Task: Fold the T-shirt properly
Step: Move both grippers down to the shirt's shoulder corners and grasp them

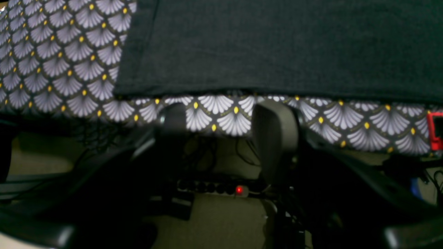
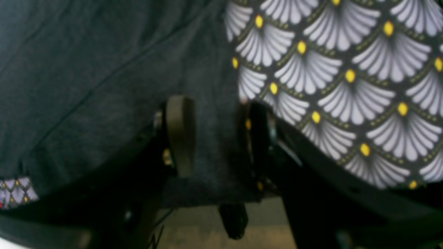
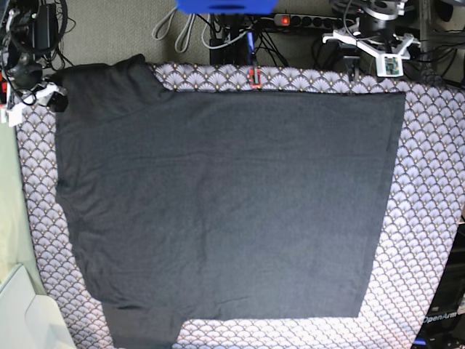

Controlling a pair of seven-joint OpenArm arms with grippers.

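The dark grey T-shirt (image 3: 225, 203) lies spread flat, plain side up, on the patterned cloth. In the base view my right gripper (image 3: 52, 96) sits at the far left sleeve. In the right wrist view its fingers (image 2: 180, 135) stand apart over the shirt's edge (image 2: 104, 86), with dark fabric lying in the gap. My left gripper (image 3: 357, 58) hovers just past the table's far edge, near the shirt's far right corner. In the left wrist view it (image 1: 225, 121) is open with nothing between its pads (image 1: 275, 135), and the shirt's straight edge (image 1: 277, 52) lies just beyond.
The purple-white scallop-patterned cloth (image 3: 429, 182) covers the table. A red clip (image 3: 254, 76) holds its far edge. Behind the table are cables and a power strip (image 3: 305, 20) with a red light. A pale bin (image 3: 25, 320) stands at the near left.
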